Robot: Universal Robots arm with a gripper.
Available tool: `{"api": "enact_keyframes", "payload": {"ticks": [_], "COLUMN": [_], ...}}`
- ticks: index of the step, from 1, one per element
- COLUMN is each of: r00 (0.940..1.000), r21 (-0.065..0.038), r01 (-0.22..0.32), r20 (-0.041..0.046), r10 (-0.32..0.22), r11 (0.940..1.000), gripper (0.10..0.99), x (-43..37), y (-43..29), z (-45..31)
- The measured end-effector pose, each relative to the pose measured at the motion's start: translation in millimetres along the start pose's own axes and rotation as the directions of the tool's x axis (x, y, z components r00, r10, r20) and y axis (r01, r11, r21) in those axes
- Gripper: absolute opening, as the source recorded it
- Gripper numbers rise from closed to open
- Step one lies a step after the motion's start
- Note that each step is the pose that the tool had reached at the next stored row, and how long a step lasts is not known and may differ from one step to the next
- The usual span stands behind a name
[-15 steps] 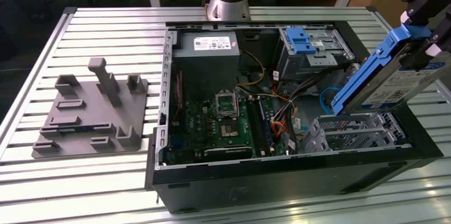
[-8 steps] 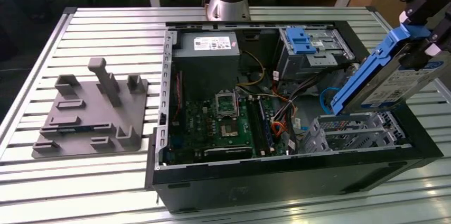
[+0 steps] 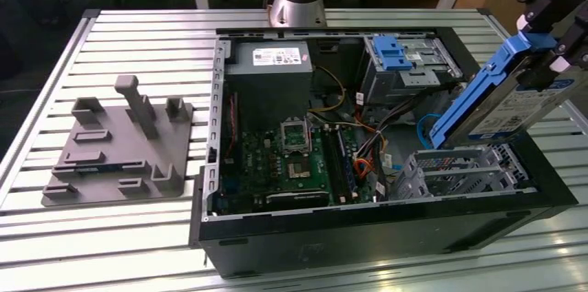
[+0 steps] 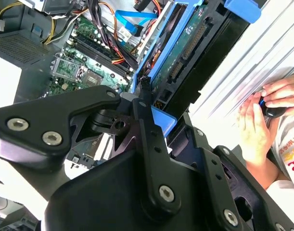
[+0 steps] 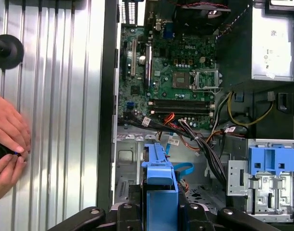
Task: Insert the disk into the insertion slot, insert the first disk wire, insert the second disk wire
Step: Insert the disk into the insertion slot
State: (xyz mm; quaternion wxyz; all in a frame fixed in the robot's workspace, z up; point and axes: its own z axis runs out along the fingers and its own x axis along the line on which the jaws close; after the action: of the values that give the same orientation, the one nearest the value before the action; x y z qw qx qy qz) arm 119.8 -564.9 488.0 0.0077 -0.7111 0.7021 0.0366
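The gripper [image 3: 549, 58] has its fingers [image 4: 146, 110] clamped on the disk [image 3: 500, 102]. The disk hangs tilted, its lower end just above the insertion slot [image 3: 459, 171] at the exterior view's right. To seat it cleanly, the blue carrier probably needs levelling and squaring to the cage walls, clear of the blue cable [image 3: 425, 130] beyond. The grey bay [image 3: 409, 65] farther back is not the target.

One disk [image 3: 525, 107], one insertion slot [image 3: 459, 168], one blue-tabbed bay [image 3: 404, 65] and one computer case [image 3: 368, 240] are counted. One grey fixture [image 3: 110, 161] is seen at the case's nine o'clock in the exterior view. Two hands [image 5: 7, 126] are counted in the first wrist view.
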Motion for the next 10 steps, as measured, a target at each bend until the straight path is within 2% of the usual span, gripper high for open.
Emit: {"api": "enact_keyframes", "payload": {"ticks": [10], "r00": [1.0000], "r21": [0.000], "r01": [0.000], "r20": [0.0002], "r10": [0.000], "r11": [1.0000], "gripper": [0.365], "x": [-2.9], "y": [-0.2], "z": [2.9]}}
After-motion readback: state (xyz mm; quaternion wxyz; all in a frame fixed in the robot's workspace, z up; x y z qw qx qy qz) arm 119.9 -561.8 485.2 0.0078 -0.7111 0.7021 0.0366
